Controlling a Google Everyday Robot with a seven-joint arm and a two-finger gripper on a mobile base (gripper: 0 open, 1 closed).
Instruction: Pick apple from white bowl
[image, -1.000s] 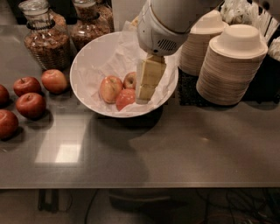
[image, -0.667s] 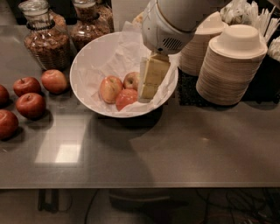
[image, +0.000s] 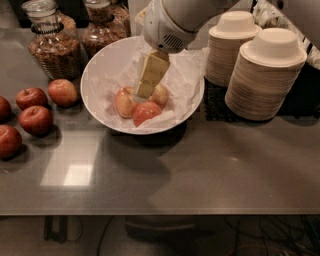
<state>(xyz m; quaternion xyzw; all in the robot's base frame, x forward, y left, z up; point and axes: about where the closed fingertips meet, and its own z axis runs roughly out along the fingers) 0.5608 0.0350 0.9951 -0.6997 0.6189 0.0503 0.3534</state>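
**Approach step: end effector (image: 143, 92) above the white bowl (image: 102, 67), no apple raised.**
Whether it is open or closed cannot be told. The pale apple (image: 124, 102) lies below its tip; the next move likely needs centring on that apple, clear of the redder apple (image: 146, 113) below.

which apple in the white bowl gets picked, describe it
Find the big paper-lined white bowl, centre of view. Inside, below the pincer, sits the leftmost apple. It is pale yellow with pink blush, unlike the orange-red apple in front.
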